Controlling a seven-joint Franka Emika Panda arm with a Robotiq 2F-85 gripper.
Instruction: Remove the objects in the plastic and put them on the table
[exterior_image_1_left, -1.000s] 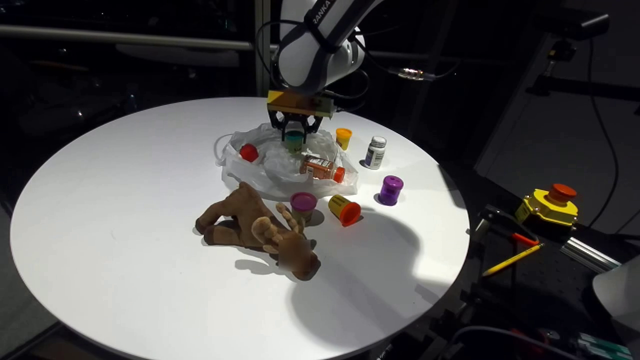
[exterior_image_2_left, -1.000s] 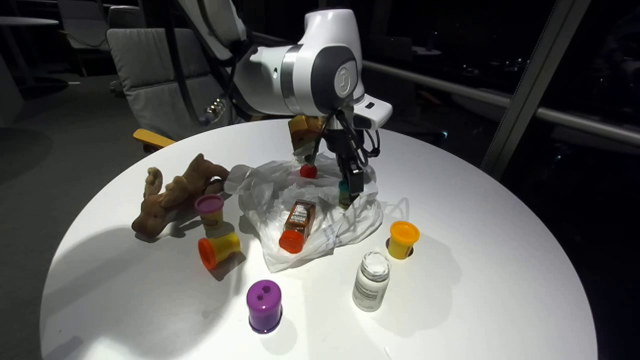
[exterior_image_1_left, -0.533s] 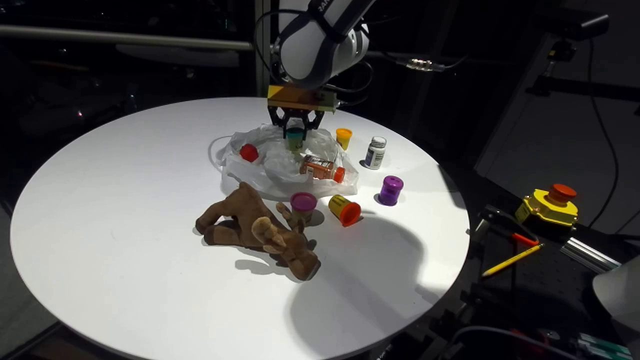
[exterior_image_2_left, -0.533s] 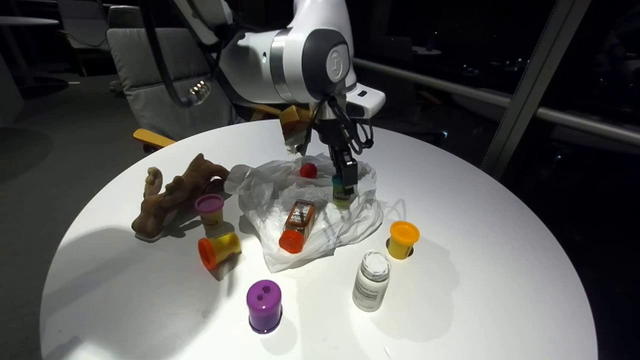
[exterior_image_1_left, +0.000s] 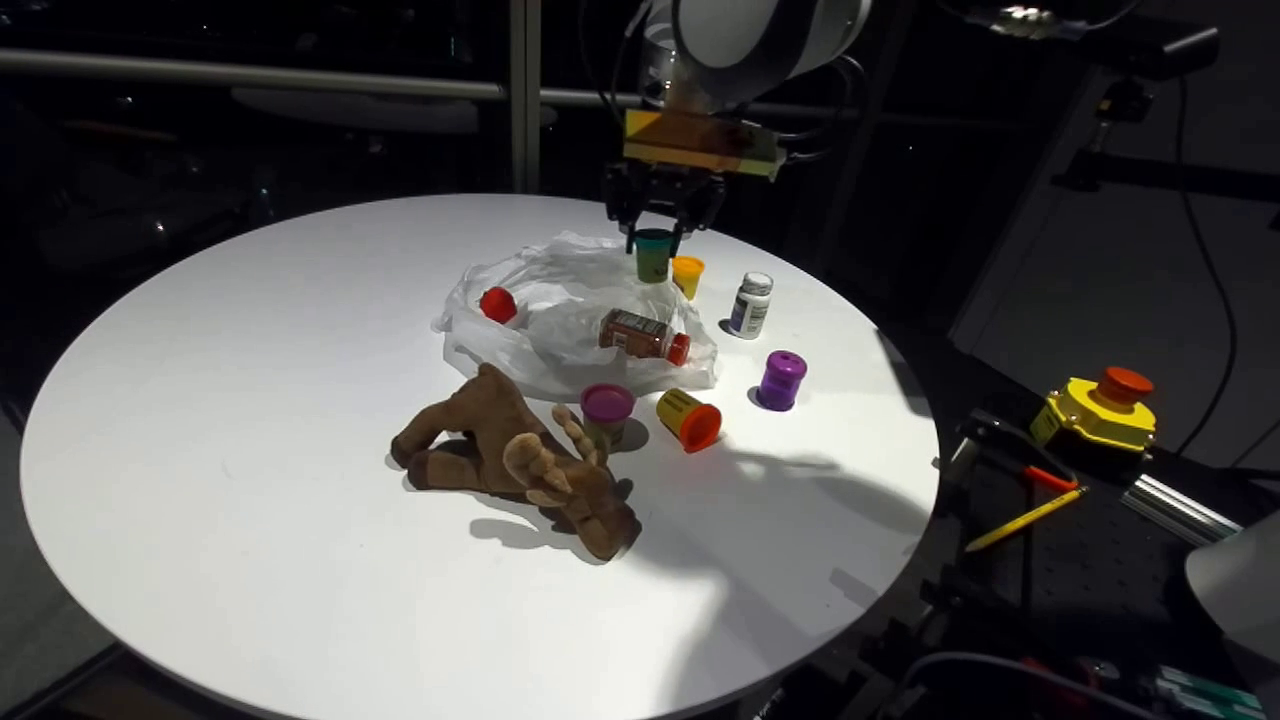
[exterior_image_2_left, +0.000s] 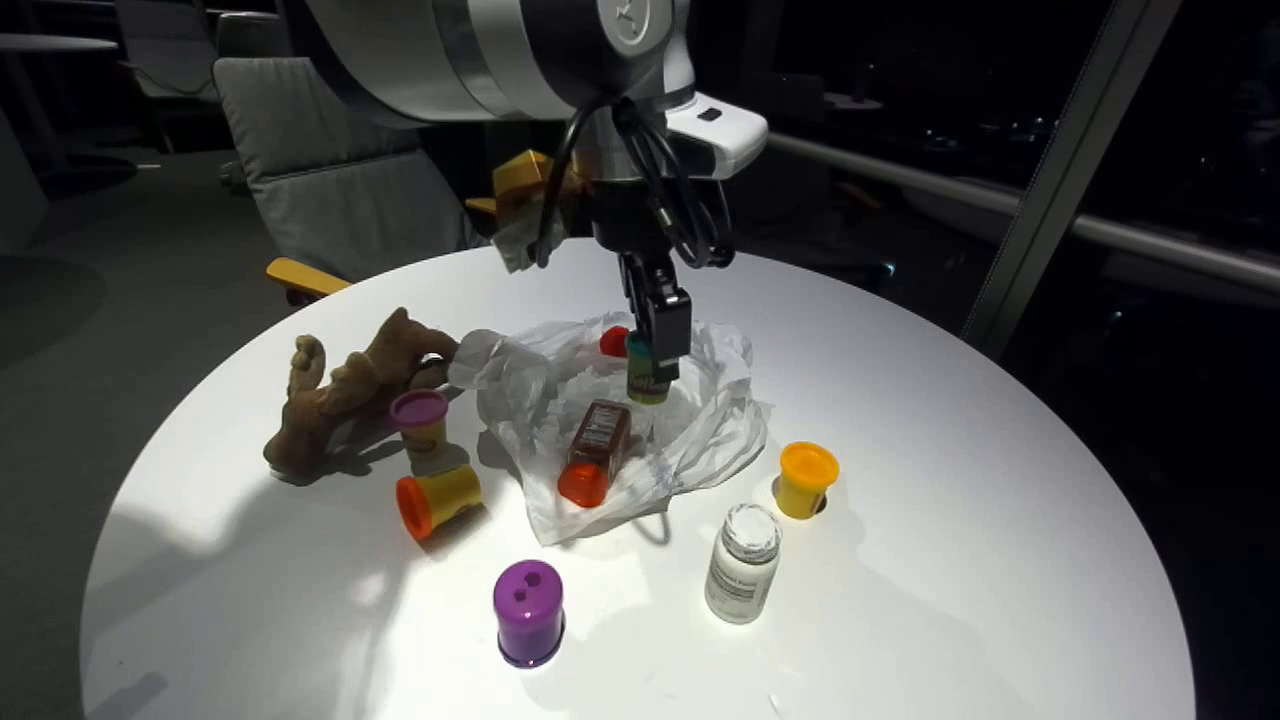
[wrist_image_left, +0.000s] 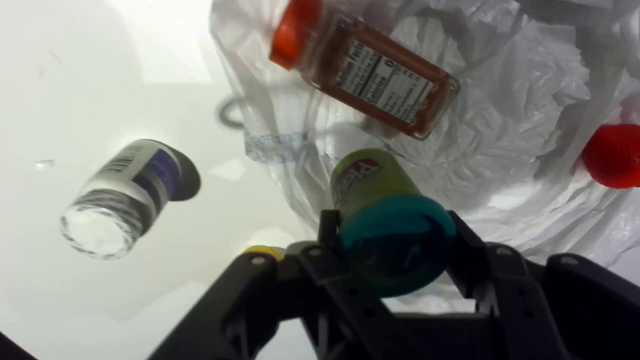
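The black two-finger gripper (exterior_image_1_left: 653, 243) is clamped on a small, round, yellow-green tub w/ teal lid (wrist_image_left: 390, 220), one finger at each side; on the wall is a red patch w/ white letters (in the wrist view only partly readable). There the lid looks rather dark, w/ a bit of shine. The tub is over the thin, whitish, translucent plastic bag (exterior_image_1_left: 540, 335), lid up; if its base touches the folds, I cannot tell. The bag is crumpled, w/ many wrinkles, and bears a shiny red round piece (exterior_image_1_left: 497, 305) plus a clear bottle w/ reddish-brown filling and orange-red cap (wrist_image_left: 370, 75), which lies on its side. On the large round white table (exterior_image_1_left: 260, 560), just beside the bag, lies a brown plush animal w/ paler, knobbly antlers (exterior_image_1_left: 500, 430). Next to it stands a yellow tub w/ pink-purple lid (exterior_image_2_left: 420, 425), and near that one a yellow tub w/ orange lid (exterior_image_1_left: 690, 420) is tipped on its side. Further, on the table are standing a purple plastic cylinder w/ holes on its top (exterior_image_2_left: 529, 612), a yellow tub w/ yellow-orange lid (exterior_image_2_left: 805, 480), and a white bottle w/ white-and-purple label (exterior_image_2_left: 742, 563).
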